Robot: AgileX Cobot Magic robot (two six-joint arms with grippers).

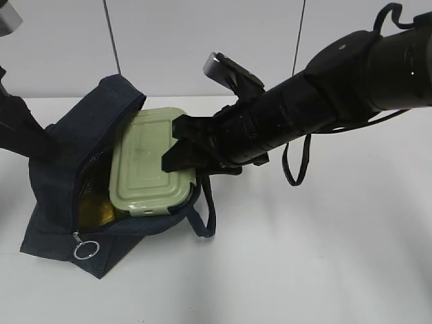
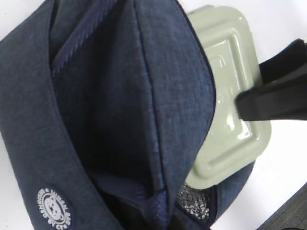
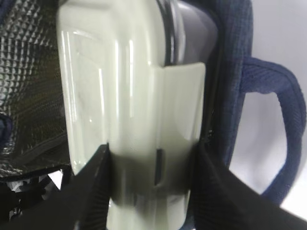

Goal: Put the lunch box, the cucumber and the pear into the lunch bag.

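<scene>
Navy fabric takes up most of the scene: the lunch bag (image 1: 61, 169) lies on its side on the white table (image 1: 324, 256), mouth open toward the right, with the flap lifted at the top left. From the left wrist view the bag (image 2: 96, 120) fills nearly everything, a small round white logo patch (image 2: 54, 208) stitched low on its side.

Next biggest is the right arm (image 1: 317, 101), a long black thing slanting down from the upper right. Its gripper (image 1: 181, 145) is clamped on the lunch box (image 1: 148, 162), and the right wrist view shows it clearly: both black fingers (image 3: 91, 191) press on either side of the box's (image 3: 134, 110) sage-green lid clip. So it's narrow and holding the box, no doubt.

The lunch box sits partway inside the bag's mouth, lid facing up and out, still sticking out a good bit on the right.

Left arm (image 1: 20, 128) is at the far left edge behind the bag; its claw is shut on the edge of the raised flap, holding the bag open.

Smaller stuff: the silver foil lining (image 3: 29, 72), the strap handle (image 1: 206, 216) looping out beside the box, and the ring-pull (image 1: 86, 250) of the zipper at the bag's lower corner.
</scene>
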